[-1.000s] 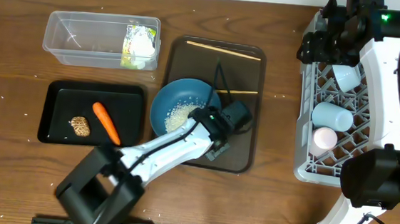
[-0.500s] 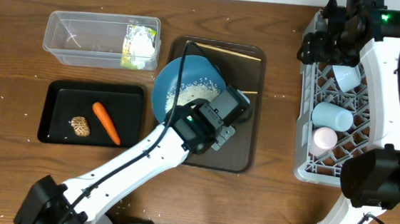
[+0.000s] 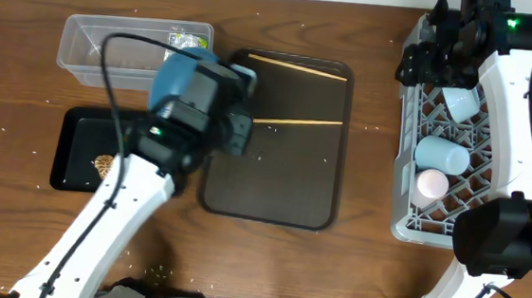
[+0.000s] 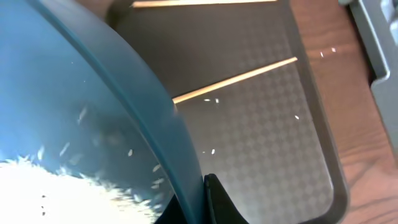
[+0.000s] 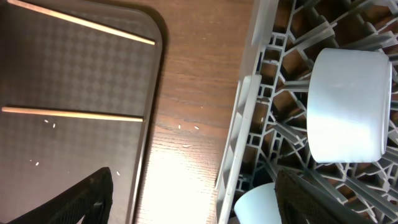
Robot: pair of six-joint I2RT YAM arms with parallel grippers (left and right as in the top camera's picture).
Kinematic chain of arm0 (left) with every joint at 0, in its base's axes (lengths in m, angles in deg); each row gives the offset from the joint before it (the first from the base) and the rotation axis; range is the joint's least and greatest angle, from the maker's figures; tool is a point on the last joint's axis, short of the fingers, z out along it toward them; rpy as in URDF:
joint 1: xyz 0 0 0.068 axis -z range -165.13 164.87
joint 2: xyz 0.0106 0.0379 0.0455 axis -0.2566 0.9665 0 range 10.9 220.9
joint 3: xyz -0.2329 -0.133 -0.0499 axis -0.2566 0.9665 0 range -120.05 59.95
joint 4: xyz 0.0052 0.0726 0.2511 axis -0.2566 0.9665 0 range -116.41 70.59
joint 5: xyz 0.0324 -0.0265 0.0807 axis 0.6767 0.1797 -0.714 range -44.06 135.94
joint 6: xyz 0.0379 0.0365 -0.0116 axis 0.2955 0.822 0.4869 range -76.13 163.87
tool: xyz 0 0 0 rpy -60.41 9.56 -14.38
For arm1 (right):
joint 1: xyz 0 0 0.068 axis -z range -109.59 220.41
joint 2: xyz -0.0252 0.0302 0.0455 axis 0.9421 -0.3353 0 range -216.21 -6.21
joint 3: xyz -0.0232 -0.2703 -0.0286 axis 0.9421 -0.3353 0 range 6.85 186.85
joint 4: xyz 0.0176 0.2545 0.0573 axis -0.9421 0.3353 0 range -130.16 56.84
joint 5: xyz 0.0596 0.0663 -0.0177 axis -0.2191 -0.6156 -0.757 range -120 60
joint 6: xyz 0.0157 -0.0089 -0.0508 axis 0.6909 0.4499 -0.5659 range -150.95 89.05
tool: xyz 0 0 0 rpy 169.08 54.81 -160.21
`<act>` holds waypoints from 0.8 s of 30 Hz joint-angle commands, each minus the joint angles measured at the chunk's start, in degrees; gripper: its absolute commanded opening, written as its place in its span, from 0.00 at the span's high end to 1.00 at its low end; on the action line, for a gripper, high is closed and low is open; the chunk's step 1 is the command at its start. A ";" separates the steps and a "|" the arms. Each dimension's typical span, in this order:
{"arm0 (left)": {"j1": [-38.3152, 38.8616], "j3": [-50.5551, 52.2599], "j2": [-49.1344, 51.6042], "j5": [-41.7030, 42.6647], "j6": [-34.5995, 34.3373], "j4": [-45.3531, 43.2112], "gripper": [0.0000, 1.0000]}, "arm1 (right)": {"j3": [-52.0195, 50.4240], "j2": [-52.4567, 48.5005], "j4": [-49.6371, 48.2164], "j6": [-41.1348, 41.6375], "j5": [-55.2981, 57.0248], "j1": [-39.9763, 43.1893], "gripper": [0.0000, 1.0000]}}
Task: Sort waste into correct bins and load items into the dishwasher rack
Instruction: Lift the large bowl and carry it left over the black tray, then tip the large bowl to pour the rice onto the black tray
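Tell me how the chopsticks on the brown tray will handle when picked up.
The chopsticks look thin and straight, so probably light and stiff. Lying flat on the brown tray, they may slide or roll rather than lift cleanly.

Bright, even light; glare on the wooden table [image 5: 180, 168] right of the brown rectangular tray [image 5: 81, 74]; the large blue bowl [image 3: 178, 77] is blurred.
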 commanded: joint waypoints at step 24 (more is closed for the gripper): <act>-38.66 1.57 -0.52 49.46 3.48 0.55 0.94 | -1.03 -0.17 0.04 -1.25 0.39 1.01 0.24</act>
